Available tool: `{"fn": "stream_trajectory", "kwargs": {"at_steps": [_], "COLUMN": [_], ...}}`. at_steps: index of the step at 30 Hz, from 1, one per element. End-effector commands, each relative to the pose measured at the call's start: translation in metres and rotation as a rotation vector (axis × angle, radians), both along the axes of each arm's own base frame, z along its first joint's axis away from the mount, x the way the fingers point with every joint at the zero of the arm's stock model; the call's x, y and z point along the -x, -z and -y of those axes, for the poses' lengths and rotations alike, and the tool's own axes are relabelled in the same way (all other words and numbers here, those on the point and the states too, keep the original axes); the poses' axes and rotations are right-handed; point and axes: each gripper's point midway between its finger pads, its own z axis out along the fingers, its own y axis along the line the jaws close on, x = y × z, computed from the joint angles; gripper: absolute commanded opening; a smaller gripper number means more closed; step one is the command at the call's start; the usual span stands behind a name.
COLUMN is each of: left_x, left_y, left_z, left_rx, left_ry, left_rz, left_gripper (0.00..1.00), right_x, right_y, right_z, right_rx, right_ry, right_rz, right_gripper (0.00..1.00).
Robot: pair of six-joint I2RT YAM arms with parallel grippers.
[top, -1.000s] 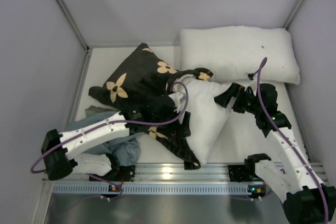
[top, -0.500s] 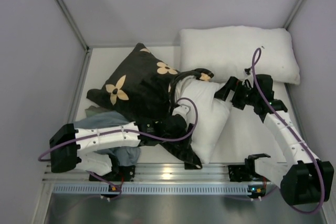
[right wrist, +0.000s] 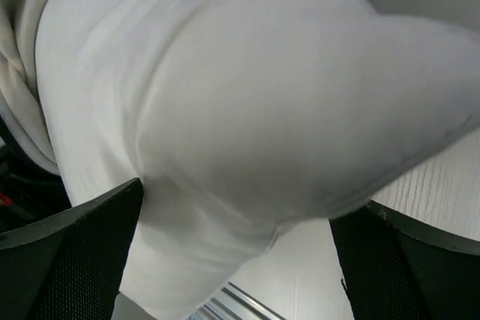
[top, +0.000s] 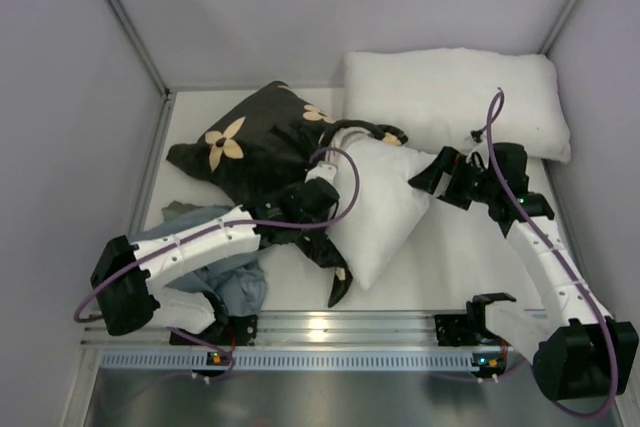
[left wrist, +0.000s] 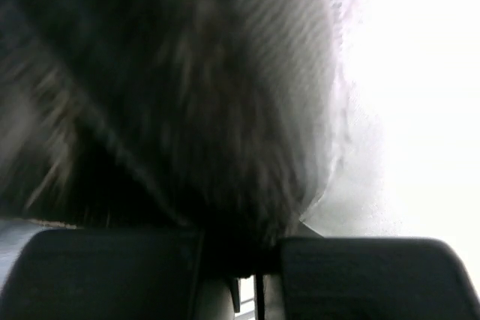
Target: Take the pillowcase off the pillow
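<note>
Pinching hard, my left gripper (left wrist: 240, 267) has its jaws closed down to a sliver on a fold of the pillowcase (top: 250, 152). The left wrist view shows dark weave bunched right between the two pads and filling most of the frame, with bright white beyond it on the right. I judge that hold is there so the cover can be dragged off toward my left while the stuffing lies where it is.

My right gripper (right wrist: 247, 207) is the opposite: jaws spread wide, nothing clamped, the plump end of the pillow (top: 378, 209) bulging into the span between them. From above it sits at the pillow's far right corner. I take that for a bracing or about-to-grab position, so the pillow has something to resist the pull.

Outward from there, the pillowcase lies heaped on the left half of the table (top: 470, 257), a tan flower facing up, with a thin black strip trailing below that gripper toward the near rail. Its edge wraps only the pillow's upper left end; most of the white body lies bare, slanting toward the near edge. I would call the job well along but unfinished.

A second pillow (top: 450, 97) lies along the back wall, just behind my right gripper. A blue-grey cloth (top: 228, 285) sits crumpled under my left arm, close enough that I should mind not to catch it.
</note>
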Motion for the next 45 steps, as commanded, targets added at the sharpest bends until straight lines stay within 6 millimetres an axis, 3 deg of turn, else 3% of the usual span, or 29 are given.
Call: {"fn": "stream_trajectory", "kwargs": {"at_steps": [1, 3, 6, 10, 15, 20, 30, 34, 37, 39, 40, 41, 42, 44, 45], "left_x": [-0.051, -0.061, -0.074, -0.092, -0.098, -0.100, -0.088, -0.079, -0.071, -0.064, -0.063, -0.062, -0.062, -0.063, -0.065], "left_y": [-0.060, -0.073, -0.073, -0.078, -0.089, -0.101, -0.110, -0.119, -0.132, -0.142, -0.144, -0.142, -0.142, -0.128, -0.121], "left_z": [-0.009, -0.005, 0.001, 0.020, 0.052, 0.064, 0.070, 0.072, 0.073, 0.074, 0.073, 0.071, 0.067, 0.060, 0.055], "left_rx": [0.093, 0.123, 0.140, 0.198, 0.272, 0.316, 0.369, 0.404, 0.441, 0.471, 0.473, 0.466, 0.459, 0.423, 0.398], "left_ry": [-0.031, -0.007, 0.015, 0.049, 0.122, 0.159, 0.197, 0.223, 0.248, 0.273, 0.279, 0.275, 0.264, 0.244, 0.220], "left_rz": [0.135, 0.147, 0.129, 0.110, 0.075, 0.082, 0.055, 0.046, 0.049, 0.051, 0.055, 0.056, 0.068, 0.065, 0.070], "left_gripper": [0.00, 0.00, 0.00, 0.00, 0.00, 0.00, 0.00, 0.00, 0.00, 0.00, 0.00, 0.00, 0.00, 0.00, 0.00], "right_x": [0.006, 0.016, 0.030, 0.034, 0.061, 0.074, 0.069, 0.063, 0.058, 0.055, 0.052, 0.049, 0.046, 0.041, 0.034], "right_y": [-0.019, -0.031, -0.041, -0.034, -0.012, 0.002, 0.008, 0.024, 0.041, 0.048, 0.048, 0.047, 0.036, 0.026, -0.002], "right_z": [0.004, -0.011, -0.030, -0.022, -0.051, -0.074, -0.105, -0.120, -0.123, -0.122, -0.120, -0.119, -0.117, -0.110, -0.106], "right_rx": [0.031, -0.058, -0.185, -0.151, -0.257, -0.283, -0.320, -0.294, -0.254, -0.237, -0.236, -0.229, -0.230, -0.196, -0.200], "right_ry": [-0.014, -0.104, -0.195, -0.137, -0.237, -0.272, -0.315, -0.315, -0.278, -0.253, -0.234, -0.221, -0.209, -0.174, -0.146], "right_rz": [0.059, 0.077, 0.049, 0.075, -0.017, -0.065, -0.044, -0.069, -0.080, -0.077, -0.060, -0.050, -0.017, 0.027, 0.102], "right_gripper": [0.99, 1.00, 1.00, 1.00, 0.99, 1.00, 1.00, 0.98, 0.86, 0.63, 0.48, 0.14, 0.03, 0.00, 0.00]}}
